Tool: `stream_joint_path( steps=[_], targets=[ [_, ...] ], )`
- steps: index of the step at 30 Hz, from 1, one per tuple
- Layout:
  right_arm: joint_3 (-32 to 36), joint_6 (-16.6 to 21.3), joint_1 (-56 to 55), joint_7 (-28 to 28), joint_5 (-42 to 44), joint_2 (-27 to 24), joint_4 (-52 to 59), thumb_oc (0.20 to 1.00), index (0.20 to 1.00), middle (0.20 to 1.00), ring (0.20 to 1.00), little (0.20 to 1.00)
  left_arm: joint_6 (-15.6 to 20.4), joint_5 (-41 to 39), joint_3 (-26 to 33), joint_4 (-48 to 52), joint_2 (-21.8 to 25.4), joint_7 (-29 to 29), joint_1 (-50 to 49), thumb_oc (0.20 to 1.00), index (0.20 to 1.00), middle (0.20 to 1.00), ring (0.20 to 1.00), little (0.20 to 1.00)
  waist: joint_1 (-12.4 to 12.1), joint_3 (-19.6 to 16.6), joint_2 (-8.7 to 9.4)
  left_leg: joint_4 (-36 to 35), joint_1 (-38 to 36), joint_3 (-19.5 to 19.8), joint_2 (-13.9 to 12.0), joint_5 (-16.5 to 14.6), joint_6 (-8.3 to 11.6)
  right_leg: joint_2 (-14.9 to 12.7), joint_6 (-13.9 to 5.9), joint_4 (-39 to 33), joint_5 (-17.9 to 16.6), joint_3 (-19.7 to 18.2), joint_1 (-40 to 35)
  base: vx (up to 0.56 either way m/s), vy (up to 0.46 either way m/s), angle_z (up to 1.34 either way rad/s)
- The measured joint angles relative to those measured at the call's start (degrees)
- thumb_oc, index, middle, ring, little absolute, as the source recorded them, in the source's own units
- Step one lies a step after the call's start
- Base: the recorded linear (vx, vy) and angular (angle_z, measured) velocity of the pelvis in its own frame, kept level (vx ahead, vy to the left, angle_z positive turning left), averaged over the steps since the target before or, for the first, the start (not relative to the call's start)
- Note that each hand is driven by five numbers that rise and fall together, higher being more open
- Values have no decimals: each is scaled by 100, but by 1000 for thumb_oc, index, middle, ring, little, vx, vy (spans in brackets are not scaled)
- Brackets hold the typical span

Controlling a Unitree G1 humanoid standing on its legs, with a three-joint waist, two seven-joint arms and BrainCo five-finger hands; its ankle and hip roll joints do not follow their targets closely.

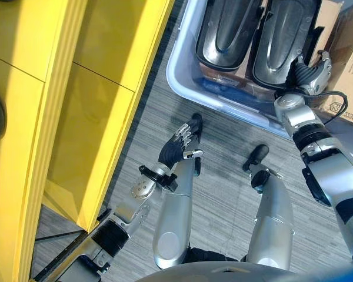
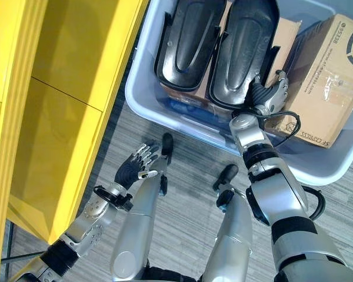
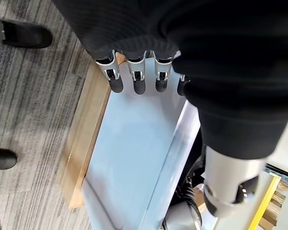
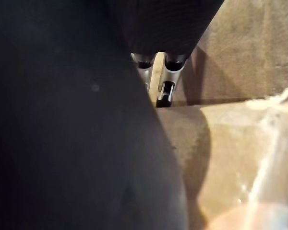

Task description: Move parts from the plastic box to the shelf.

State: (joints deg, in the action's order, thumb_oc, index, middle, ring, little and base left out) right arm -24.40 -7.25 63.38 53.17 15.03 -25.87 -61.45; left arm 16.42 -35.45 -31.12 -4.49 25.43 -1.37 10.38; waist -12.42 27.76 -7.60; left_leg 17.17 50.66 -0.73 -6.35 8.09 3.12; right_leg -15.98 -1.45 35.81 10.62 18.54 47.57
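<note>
Two black moulded parts lie side by side in the pale blue plastic box [image 2: 142, 101], a left part [image 2: 188, 38] and a right part [image 2: 247, 44]. My right hand [image 2: 265, 93] reaches into the box, at the near edge of the right part, between it and a cardboard box [image 2: 326, 76]. The right wrist view has that cardboard [image 4: 240, 143] close up beside a dark mass. My left hand [image 1: 176, 147] hangs open and holds nothing, above the grey floor between the yellow shelf [image 1: 94, 106] and the box. Its straight fingers [image 3: 134, 79] point at the box's outer wall [image 3: 134, 158].
The yellow shelf takes up the whole left side, with its front edge close to my left arm. More cardboard shows under the black parts. A wooden board [image 3: 86, 139] lies along the foot of the plastic box. Striped grey carpet [image 1: 223, 194] runs between shelf and box.
</note>
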Motion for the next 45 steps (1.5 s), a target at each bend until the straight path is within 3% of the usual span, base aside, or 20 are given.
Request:
stream_joint_path(
  steps=[8,15,18,20,27,30,34,37,45],
  targets=[
    [-142,-392,174,0,-380,7,-340,200,200,200,200,200,5,2,-9,-8,1,2,2,1000,1000,1000,1000,1000,-23,-28,3,35,-1,9,20,0,-1,-10,6,58,12,-3,1,0,-2,0],
    [-414,-1095,253,0,-1162,-50,-480,200,200,200,200,200,73,7,-48,-27,4,10,-17,1000,1000,1000,1000,1000,-76,-29,3,29,-2,13,29,2,-2,-15,6,54,11,-5,0,-5,-3,0],
    [-486,-1114,254,1,-1194,-74,-505,200,200,200,200,200,182,9,-48,-29,5,7,-20,1000,1000,1000,1000,1000,-81,-30,1,2,-41,2,29,22,-1,-12,21,38,1,-6,-20,-52,-53,0],
    [-485,-1011,242,2,-1164,-64,-557,200,200,200,200,200,231,10,-46,-29,10,5,-23,1000,1000,1000,1000,1000,-86,-35,-5,-8,-82,-3,27,25,0,-8,43,31,-13,-6,-54,-40,-48,0],
    [-165,-69,-103,-6,-626,48,-512,200,200,200,200,200,342,19,-33,-37,39,-2,-26,1000,1000,1000,1000,1000,-96,-34,-37,-156,-569,-82,-66,39,-18,71,36,-246,-98,-31,-518,-37,-28,-8],
    [136,395,-544,141,-758,86,58,200,200,200,200,200,408,18,-2,-33,65,-9,-47,1000,1000,1000,1000,1000,-49,-27,-65,-418,-1200,-303,-66,69,-24,107,-71,-566,-234,-120,-1052,-30,-3,-19],
    [292,462,-820,165,-1027,84,479,200,200,200,200,200,421,18,73,-80,72,-83,-84,1000,1000,1000,1000,1000,-13,-7,-63,-534,-1704,-474,-79,26,-74,112,-116,-717,-269,-216,-1487,1,3,-13],
    [461,809,-1029,374,-1204,216,874,200,200,200,200,200,457,11,150,-131,138,-127,-297,1000,1000,1000,1000,1000,102,-8,-70,-632,-2334,-589,-47,-77,-102,113,-186,-962,-315,-333,-2069,-8,12,-17],
    [853,1149,-1485,414,-1603,210,2220,200,200,200,200,200,550,33,196,-207,226,-246,-615,1000,1000,1000,1000,1000,266,-6,-70,-915,-3301,-797,-45,-152,-120,179,-255,-1489,-457,-401,-3034,56,-31,-10]
  ],
)
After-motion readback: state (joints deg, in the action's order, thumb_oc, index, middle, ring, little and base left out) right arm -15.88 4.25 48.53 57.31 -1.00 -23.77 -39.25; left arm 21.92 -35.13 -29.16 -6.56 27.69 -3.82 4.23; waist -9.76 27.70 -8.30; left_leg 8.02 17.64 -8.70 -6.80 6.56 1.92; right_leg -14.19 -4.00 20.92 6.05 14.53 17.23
